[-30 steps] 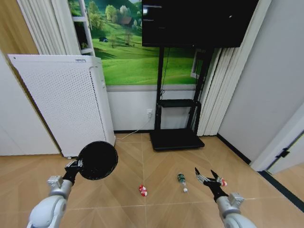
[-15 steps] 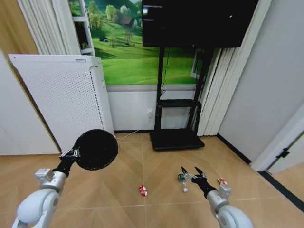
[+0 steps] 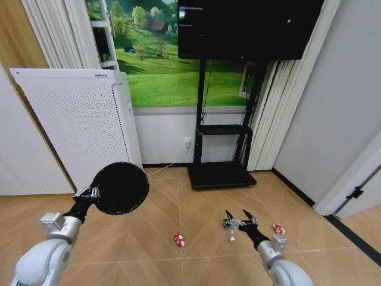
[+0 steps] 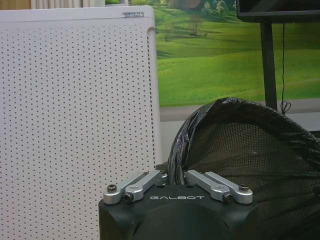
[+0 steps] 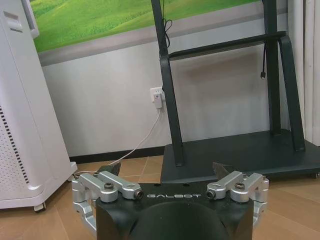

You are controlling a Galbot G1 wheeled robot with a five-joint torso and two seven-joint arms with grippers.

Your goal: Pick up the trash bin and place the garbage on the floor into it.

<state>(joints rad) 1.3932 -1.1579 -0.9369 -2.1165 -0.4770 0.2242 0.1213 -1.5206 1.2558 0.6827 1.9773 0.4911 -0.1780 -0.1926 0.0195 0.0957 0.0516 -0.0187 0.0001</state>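
Herringbone wood floor [image 3: 149, 262] runs up to a wall with a green landscape mural, a white perforated appliance [image 3: 77, 128] on the robot's left and a black TV stand [image 3: 221, 170] in the middle. On the left, the left hand [image 3: 94, 193] is closed on the rim of the trash bin [image 3: 121, 188], holding it up off the floor with its dark mouth turned toward the head camera; the left wrist view shows its mesh wall and black liner. The right hand [image 3: 236, 219] hovers low with its fingers spread wide and nothing between them, just beside the green bottle [image 3: 228, 227]. One red-and-white wrapper [image 3: 179, 239] lies on the floor between the arms, another [image 3: 278, 228] just right of the right hand.
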